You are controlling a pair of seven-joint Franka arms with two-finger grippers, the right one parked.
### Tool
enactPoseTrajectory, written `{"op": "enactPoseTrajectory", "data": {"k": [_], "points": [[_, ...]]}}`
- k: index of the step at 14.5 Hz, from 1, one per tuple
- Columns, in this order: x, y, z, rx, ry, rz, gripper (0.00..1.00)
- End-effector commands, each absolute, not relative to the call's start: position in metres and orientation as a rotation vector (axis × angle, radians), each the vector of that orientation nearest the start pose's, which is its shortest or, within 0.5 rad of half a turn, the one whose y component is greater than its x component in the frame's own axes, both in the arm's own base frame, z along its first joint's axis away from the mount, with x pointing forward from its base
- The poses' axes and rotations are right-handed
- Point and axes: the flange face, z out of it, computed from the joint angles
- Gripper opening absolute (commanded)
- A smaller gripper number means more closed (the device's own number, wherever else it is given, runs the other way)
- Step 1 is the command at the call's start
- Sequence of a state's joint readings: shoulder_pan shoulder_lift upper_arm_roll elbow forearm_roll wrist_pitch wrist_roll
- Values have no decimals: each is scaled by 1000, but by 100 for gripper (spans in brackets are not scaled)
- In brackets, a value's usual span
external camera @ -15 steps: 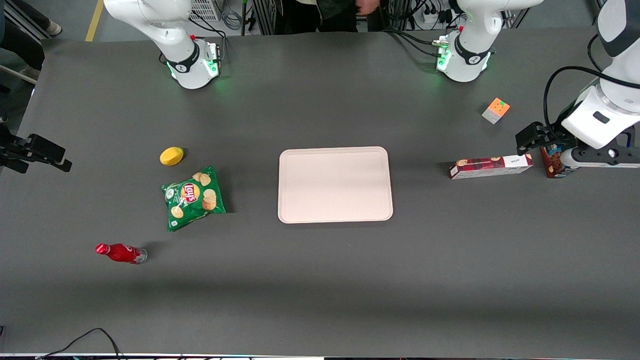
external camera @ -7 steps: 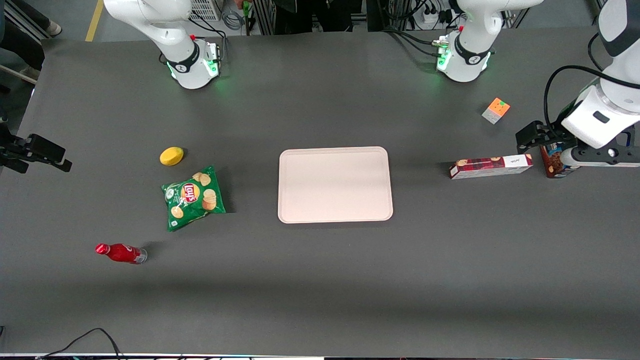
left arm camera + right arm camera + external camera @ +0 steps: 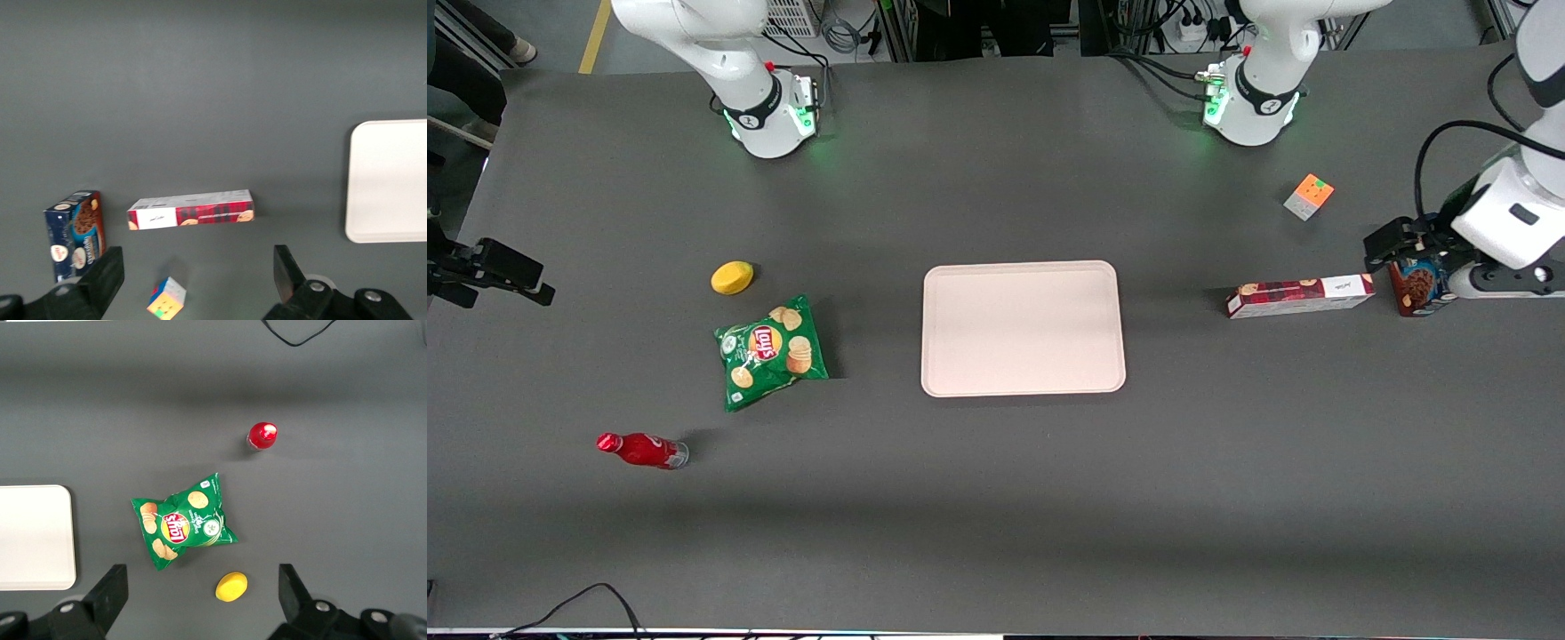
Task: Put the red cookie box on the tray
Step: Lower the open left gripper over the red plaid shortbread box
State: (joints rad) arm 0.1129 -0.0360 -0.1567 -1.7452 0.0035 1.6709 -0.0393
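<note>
Seen on the dark grey table (image 3: 996, 498): the red cookie box (image 3: 1300, 296), lying flat on its long side toward the working arm's end, white end section turned toward that end, well apart from the tray (image 3: 1023, 327); at about 9 o'clock of the red cookie box in the front view, the tray, with bare table between the two; the same pair visible from the left wrist view, red cookie box (image 3: 191, 209) and tray (image 3: 390, 180); just beside the white end of the red cookie box, at its 3 o'clock in the front view, a blue-and-brown cookie box (image 3: 1416, 286) standing upright, near but not touching; farther from the front camera, at about 12 o'clock of the red cookie box, a small colour cube (image 3: 1309, 196); above the blue-and-brown cookie box, partly covering it, the tool (image 3: 1392, 244) of the left arm, raised and not touching the red cookie box; in the left wrist view, tool (image 3: 198, 283) released, its two dark fingers (image 3: 107, 277) spread wide, nothing held between them; toward the parked arm's end, a green chip bag (image 3: 771, 351), a yellow lemon (image 3: 732, 277) farther from the front camera than the bag, and a red bottle (image 3: 640, 450) standing upright nearer to that camera.
</note>
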Motion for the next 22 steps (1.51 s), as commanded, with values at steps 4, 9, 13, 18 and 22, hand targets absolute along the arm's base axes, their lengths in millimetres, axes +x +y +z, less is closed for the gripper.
{"op": "enactPoseTrajectory", "data": {"k": [4,9,13,18,22], "points": [[532,28,538,-3103,250,245,100],[513,36,494,-3067,678,354,100],[505,40,459,-2892,1231,309,100],[501,57,440,-2524,1835,123,100],[471,44,425,-2373,1941,16,100]]}}
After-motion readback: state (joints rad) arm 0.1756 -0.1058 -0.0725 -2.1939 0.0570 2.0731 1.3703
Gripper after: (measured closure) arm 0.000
